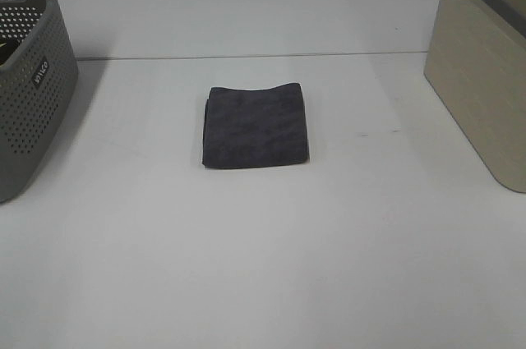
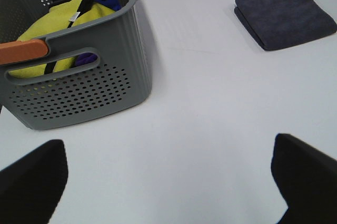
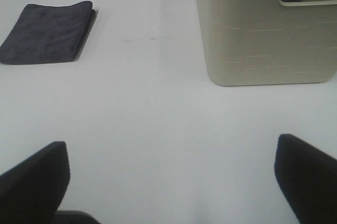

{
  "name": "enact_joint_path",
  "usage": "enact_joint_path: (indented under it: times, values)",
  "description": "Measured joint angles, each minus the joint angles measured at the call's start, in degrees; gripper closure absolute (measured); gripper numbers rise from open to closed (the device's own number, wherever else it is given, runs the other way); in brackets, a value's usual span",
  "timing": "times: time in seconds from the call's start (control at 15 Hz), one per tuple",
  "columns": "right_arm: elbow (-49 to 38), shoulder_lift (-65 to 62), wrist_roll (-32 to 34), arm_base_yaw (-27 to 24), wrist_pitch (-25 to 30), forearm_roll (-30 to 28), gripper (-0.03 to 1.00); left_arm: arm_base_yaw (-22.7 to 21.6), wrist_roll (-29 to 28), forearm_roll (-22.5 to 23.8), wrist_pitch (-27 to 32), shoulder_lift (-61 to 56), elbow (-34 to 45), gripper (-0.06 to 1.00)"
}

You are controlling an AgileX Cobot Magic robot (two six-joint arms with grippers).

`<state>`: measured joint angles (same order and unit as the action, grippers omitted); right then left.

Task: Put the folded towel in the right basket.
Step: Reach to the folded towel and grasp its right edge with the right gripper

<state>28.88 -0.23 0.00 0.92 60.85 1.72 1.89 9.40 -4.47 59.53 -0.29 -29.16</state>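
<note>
A dark grey folded towel lies flat in the middle of the white table. It also shows in the left wrist view and in the right wrist view. The right basket is beige with a dark rim and stands at the table's right edge; it also shows in the right wrist view. My left gripper is open and empty, well back from the towel. My right gripper is open and empty, near the beige basket. Neither arm shows in the exterior high view.
A grey perforated basket stands at the left edge; in the left wrist view this basket holds yellow and blue cloth.
</note>
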Motion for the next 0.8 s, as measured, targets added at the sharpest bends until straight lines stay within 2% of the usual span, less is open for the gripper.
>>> enact_joint_path:
  times: [0.8]
  values:
    - [0.0,0.0,0.0,0.0,0.0,0.0,-0.02,0.0,0.0,0.0,0.0,0.0,0.0,-0.04]
